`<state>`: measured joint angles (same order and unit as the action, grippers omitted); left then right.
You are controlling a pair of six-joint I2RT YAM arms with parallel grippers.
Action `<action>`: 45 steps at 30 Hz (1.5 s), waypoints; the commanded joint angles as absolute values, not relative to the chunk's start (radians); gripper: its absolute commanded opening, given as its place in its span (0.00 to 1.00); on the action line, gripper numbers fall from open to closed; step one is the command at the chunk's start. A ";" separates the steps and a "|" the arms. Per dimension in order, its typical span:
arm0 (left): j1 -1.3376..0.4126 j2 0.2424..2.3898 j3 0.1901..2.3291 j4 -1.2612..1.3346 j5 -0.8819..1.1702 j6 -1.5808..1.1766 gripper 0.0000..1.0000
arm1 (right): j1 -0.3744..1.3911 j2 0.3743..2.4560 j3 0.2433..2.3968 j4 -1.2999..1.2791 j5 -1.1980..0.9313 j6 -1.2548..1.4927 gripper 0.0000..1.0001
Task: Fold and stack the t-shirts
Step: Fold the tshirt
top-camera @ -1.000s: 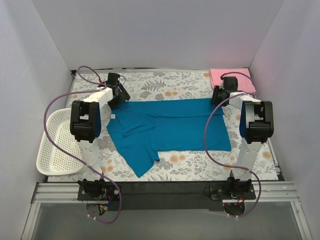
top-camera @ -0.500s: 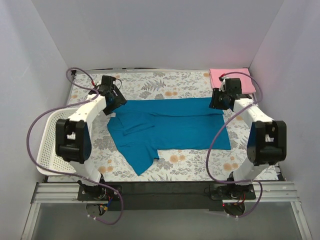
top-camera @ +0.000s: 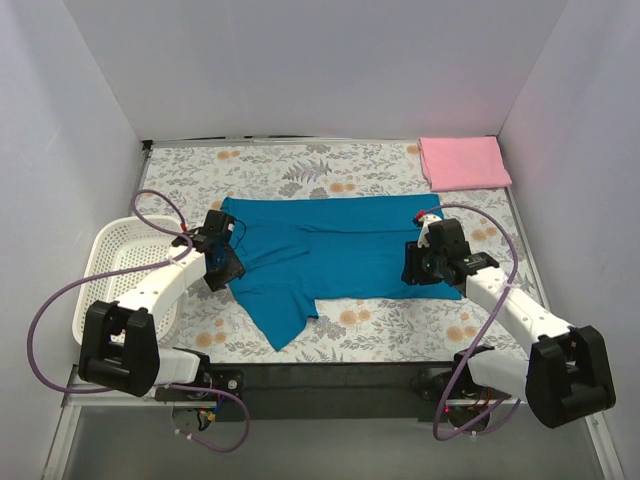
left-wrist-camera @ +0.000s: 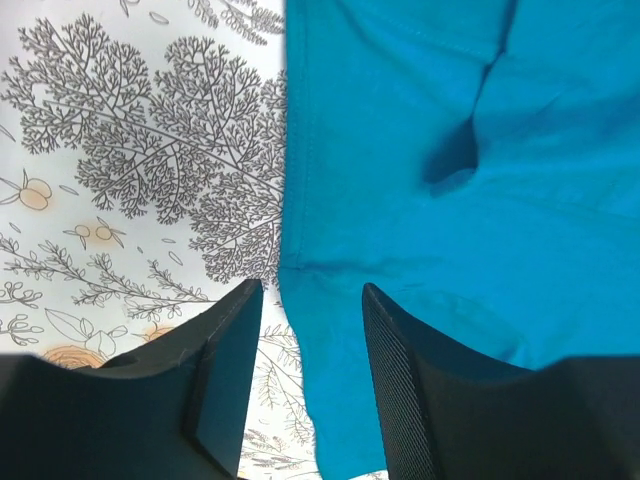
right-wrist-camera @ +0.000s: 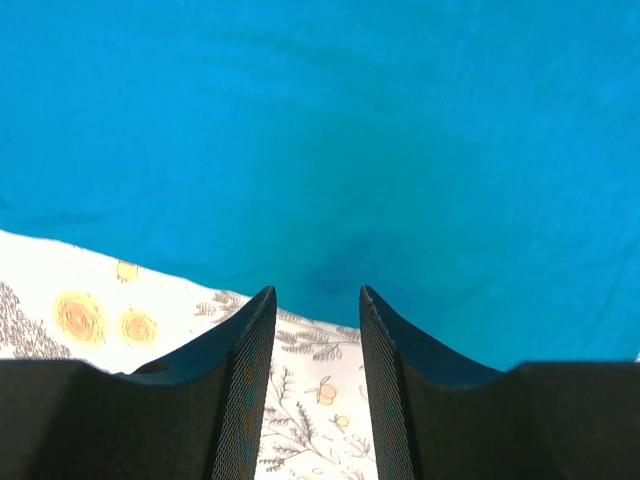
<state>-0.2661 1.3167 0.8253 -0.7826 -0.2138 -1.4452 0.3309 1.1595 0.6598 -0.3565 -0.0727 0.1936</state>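
The teal-blue t-shirt [top-camera: 335, 255] lies spread flat across the middle of the floral tablecloth, one sleeve hanging toward the near edge. The pink t-shirt [top-camera: 463, 161] lies folded at the far right corner. My left gripper [top-camera: 232, 268] is open and empty, low over the shirt's left edge; in the left wrist view the shirt's edge [left-wrist-camera: 300, 250] runs between the fingers [left-wrist-camera: 225, 370]. My right gripper [top-camera: 412, 268] is open and empty at the shirt's near right edge; in the right wrist view the teal cloth [right-wrist-camera: 330, 140] fills the top, its hem just past the fingertips [right-wrist-camera: 250, 340].
A white lattice basket [top-camera: 112, 285] sits at the table's left edge beside my left arm. The floral tablecloth [top-camera: 330, 165] covers the table. White walls enclose the back and both sides. A black rail [top-camera: 330, 375] runs along the near edge.
Both arms have swung from the far corners of the teal shirt toward me, down to its near left and near right edges. The shirt's far edge still lies where it was.
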 commanded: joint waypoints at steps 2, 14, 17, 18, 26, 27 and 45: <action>-0.270 1.304 0.804 -0.739 -0.218 -1.480 0.41 | 0.345 1.078 0.603 -0.347 -0.063 0.219 0.45; -0.278 1.374 0.738 -0.693 -0.195 -1.500 0.38 | 0.345 1.019 0.560 -0.350 -0.052 0.218 0.45; -0.282 1.379 0.727 -0.692 -0.201 -1.505 0.38 | 0.345 1.014 0.558 -0.348 -0.049 0.219 0.46; -0.284 1.381 0.724 -0.689 -0.209 -1.506 0.38 | 0.345 1.014 0.557 -0.348 -0.046 0.219 0.45; -0.293 1.433 0.704 -0.683 -0.216 -1.502 0.35 | 0.347 1.026 0.560 -0.353 -0.020 0.230 0.45; -0.291 1.434 0.701 -0.681 -0.221 -1.502 0.34 | 0.347 1.028 0.560 -0.357 -0.012 0.233 0.45; -0.291 1.459 0.707 -0.664 -0.225 -1.470 0.00 | 0.191 1.069 0.584 -0.459 0.189 0.336 0.64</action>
<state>-0.2909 1.4242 0.7376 -0.6739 -0.1974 -1.4803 0.2443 1.0519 0.5602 -0.4286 0.1329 0.2974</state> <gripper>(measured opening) 0.053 0.647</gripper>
